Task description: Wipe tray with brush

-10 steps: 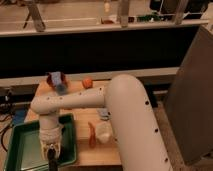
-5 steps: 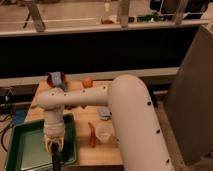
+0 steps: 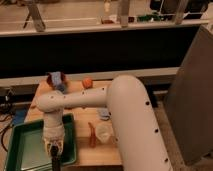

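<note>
The green tray (image 3: 25, 145) lies on the near left part of the wooden table (image 3: 80, 92). My white arm bends down over it from the right. Its wrist hangs above the tray's right half. My gripper (image 3: 55, 159) is a dark shape low over the tray floor, close to the tray's right rim and near front edge. The brush does not show apart from the gripper. It is either hidden under the wrist or lost in the dark shape at its tip.
An orange ball (image 3: 87, 81) and a maroon and blue object (image 3: 56, 80) sit at the table's back. A thin orange-red strip (image 3: 92, 135) and a clear cup (image 3: 103, 132) lie right of the tray. A tall grey panel (image 3: 192, 100) stands at the right.
The wrist and gripper have shifted a little to the right and away from the tray's front edge. The tray and the other objects stay where they were.
</note>
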Robot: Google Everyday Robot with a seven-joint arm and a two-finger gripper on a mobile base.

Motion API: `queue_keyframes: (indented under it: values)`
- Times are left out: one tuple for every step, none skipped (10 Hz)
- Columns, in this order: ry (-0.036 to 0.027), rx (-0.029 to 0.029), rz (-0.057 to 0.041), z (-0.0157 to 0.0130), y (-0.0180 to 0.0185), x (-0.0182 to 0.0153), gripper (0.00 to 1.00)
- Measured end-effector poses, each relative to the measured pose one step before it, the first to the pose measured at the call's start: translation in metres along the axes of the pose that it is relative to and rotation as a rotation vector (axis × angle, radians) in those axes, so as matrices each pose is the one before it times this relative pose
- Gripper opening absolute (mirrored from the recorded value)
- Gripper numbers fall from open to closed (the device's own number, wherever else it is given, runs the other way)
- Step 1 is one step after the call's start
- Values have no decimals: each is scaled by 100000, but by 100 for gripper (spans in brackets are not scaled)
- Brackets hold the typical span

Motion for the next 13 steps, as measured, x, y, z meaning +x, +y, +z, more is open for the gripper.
queue_keyframes:
  values:
    - [-626, -881, -1614, 327, -735, -401, 0]
    - [-310, -1168, -2161, 152, -1144, -103, 0]
    - [-236, -1221, -3267, -36, -1343, 185, 0]
    - [-325, -1256, -3316, -38, -1304, 348, 0]
    - [-336, -1350, -3624, -71, -1413, 520, 0]
    - [-58, -1573, -3240, -181, -1187, 589, 0]
    - [246, -1884, -2681, -272, -914, 528, 0]
    - [677, -1935, -1956, -524, -525, 532, 0]
    - [1205, -1269, -764, -695, -105, 488, 0]
    - [1292, -1013, -74, -666, 154, 472, 0]
    - [1022, -472, 322, -625, 213, 457, 0]
    - [660, -222, 899, -533, 543, 574, 0]
    - [250, 82, 647, -303, 425, 400, 0]
